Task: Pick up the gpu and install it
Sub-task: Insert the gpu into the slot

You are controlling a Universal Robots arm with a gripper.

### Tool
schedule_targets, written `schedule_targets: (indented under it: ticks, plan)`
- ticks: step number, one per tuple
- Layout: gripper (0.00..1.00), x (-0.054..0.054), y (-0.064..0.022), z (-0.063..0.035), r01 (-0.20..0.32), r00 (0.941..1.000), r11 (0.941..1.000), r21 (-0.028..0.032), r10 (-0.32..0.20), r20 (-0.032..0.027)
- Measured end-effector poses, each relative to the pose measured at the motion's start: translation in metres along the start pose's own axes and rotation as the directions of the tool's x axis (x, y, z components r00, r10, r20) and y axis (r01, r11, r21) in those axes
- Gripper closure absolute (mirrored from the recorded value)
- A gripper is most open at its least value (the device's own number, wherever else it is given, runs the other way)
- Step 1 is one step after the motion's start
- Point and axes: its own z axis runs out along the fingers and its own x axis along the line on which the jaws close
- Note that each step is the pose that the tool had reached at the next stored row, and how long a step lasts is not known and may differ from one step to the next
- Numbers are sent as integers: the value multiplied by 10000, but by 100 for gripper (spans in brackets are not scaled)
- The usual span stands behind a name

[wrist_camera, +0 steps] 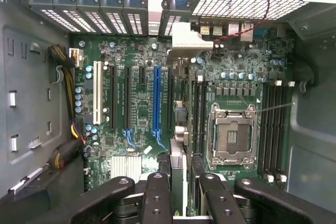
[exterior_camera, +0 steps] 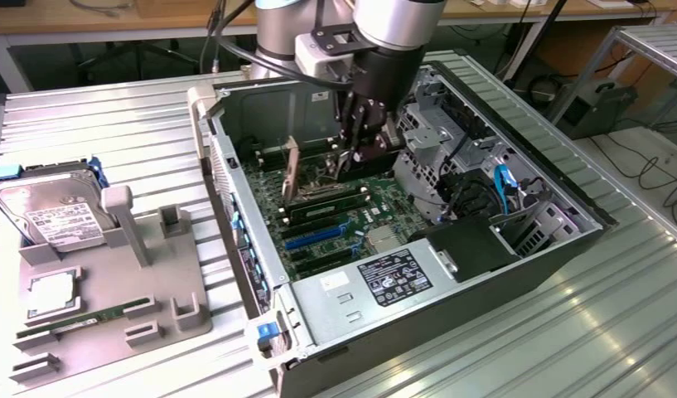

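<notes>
The tool [exterior_camera: 358, 148] hung inside the open computer case [exterior_camera: 559, 249], its fingers [wrist_camera: 157, 195] closed on the gpu [wrist_camera: 177, 129], which it held on edge — the silvery bracket [wrist_camera: 185, 38] toward the case's rear slot openings, the lower edge down by the motherboard [wrist_camera: 136, 114]. That upright hold suited a card meant to enter a slot edge-first; whether it was seated I could not tell. It stood just beside the blue slot [wrist_camera: 156, 98] and near the bare CPU socket [wrist_camera: 232, 137], so room on either flank was tight. The case walls and the drive cage [exterior_camera: 427, 145] hemmed the arm in sideways, leaving straight up as the free way out. Out on the table [exterior_camera: 117, 124], a grey fixture [exterior_camera: 150, 282] held the hard drive [exterior_camera: 50, 211] (well apart from the work).
</notes>
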Motion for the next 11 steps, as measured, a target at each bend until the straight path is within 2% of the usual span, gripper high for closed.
schedule_targets:
  ticks: [6, 11]
  plan:
    - [74, 4, 18, 66, -258, 9996, 9997, 16, 258, -80]
    - [74, 10, 72, 108, -284, 9995, 9996, 18, 284, -141]
